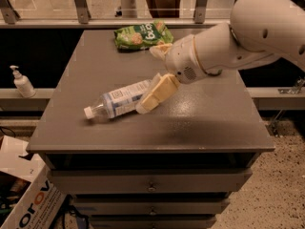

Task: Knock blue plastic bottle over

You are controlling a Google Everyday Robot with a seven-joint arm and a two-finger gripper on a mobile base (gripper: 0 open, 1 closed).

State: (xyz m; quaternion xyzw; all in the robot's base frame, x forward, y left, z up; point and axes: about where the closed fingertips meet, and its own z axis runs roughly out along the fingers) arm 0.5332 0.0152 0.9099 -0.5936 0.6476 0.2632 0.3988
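Note:
The blue plastic bottle [116, 102] lies on its side on the grey cabinet top [200, 120], its white cap pointing to the lower left. My gripper [153, 98] hangs from the white arm that comes in from the right. Its cream fingers slant down to the left, and their tips sit right at the bottle's base end, well above the cabinet top.
A green snack bag [139, 35] lies at the back of the cabinet top. A small white pump-dispenser bottle [22, 82] stands on a ledge to the left. A cardboard box [28, 202] sits on the floor at lower left. A railing runs behind the cabinet.

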